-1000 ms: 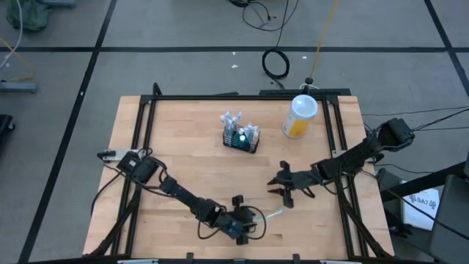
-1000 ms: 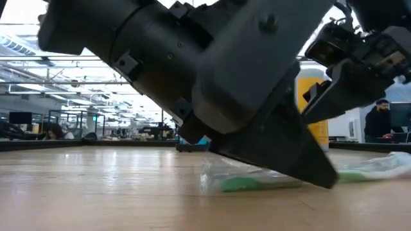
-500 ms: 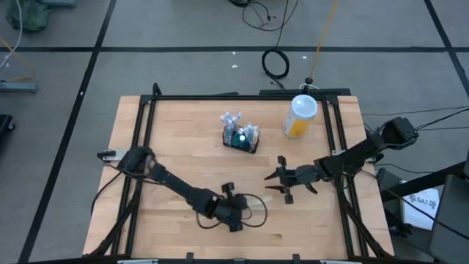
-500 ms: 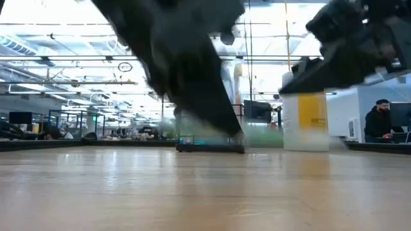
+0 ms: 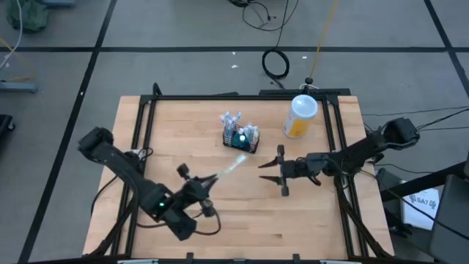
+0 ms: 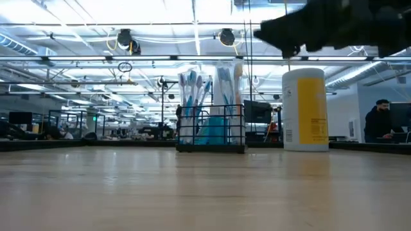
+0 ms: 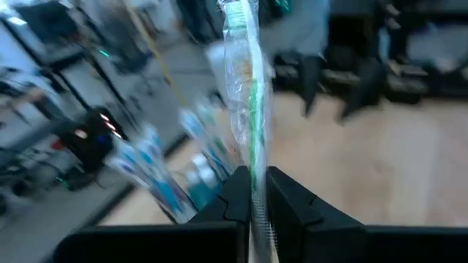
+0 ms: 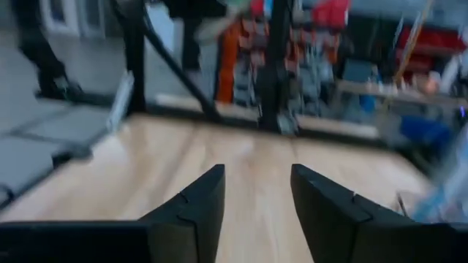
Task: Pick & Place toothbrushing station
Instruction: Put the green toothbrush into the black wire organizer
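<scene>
The toothbrushing station [image 5: 240, 137], a black wire caddy with several wrapped brushes upright in it, stands on the table at the middle far side; the low view shows it too [image 6: 212, 128]. My left gripper [image 5: 208, 180] is near the table's middle, shut on a green toothbrush in a clear wrapper [image 5: 229, 166] whose free end points toward the caddy. My right gripper [image 5: 270, 173] hovers open to the right of that brush, nothing between its fingers [image 8: 256, 197]. My left gripper pinches the wrapped toothbrush between its two fingers near one end [image 7: 255, 191]. The brush runs on past the fingertips, in line with the fingers. It is lifted clear of the table and slants toward the caddy.
A tall yellow bottle with a white lid [image 5: 300, 116] stands at the far right of the table, right of the caddy. A black frame [image 5: 242, 96] runs around the table's edges. Bare wood lies along the near side.
My left gripper has shut on the wrapped toothbrush that lay near the table's near edge and has risen with it, going left and toward the far edge. The brush is now lifted clear, pointing at the caddy. My right gripper has shifted a little toward the table's far edge.
</scene>
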Tool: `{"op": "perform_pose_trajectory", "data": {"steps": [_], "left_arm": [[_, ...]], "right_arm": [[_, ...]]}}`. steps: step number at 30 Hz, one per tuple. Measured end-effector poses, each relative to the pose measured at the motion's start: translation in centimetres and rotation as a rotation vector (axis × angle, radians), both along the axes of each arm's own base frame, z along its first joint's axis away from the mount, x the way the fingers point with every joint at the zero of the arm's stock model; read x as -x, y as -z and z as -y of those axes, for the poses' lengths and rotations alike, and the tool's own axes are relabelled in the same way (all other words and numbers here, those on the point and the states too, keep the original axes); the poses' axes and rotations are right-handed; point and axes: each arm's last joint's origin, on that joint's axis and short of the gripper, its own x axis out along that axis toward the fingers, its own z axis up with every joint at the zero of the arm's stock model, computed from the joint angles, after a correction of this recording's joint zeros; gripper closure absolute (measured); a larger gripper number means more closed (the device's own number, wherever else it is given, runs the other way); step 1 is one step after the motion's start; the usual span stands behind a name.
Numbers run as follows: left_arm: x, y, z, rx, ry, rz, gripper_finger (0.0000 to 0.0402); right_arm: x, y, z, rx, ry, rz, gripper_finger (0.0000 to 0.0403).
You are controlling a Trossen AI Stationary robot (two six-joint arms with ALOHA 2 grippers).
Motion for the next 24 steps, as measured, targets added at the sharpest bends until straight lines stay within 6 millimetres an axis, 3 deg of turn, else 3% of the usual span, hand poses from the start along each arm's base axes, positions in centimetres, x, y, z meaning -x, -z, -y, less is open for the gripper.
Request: {"op": "perform_pose_trajectory", "data": {"steps": [4, 10, 16, 24], "left_arm": [[-0.1, -0.2, -0.3, -0.035, -0.039, 0.029, 0.0373], [-2.2, 1.8, -1.1, -0.018, -0.065, -0.024, 0.0372], [-3.3, 2.4, -1.8, -0.018, -0.099, -0.022, 0.0372], [-3.6, 2.2, -1.6, 0.003, -0.084, -0.003, 0.0371]], "right_arm": [[-0.6, -0.3, -0.3, -0.005, -0.046, 0.148, 0.0215], [-2.7, -2.0, -0.5, -0.186, -0.077, 0.313, 0.0181], [-5.2, -2.8, -1.0, -0.291, -0.038, 0.274, 0.0185], [-7.1, -2.8, -1.3, -0.382, -0.049, 0.270, 0.0197]]}}
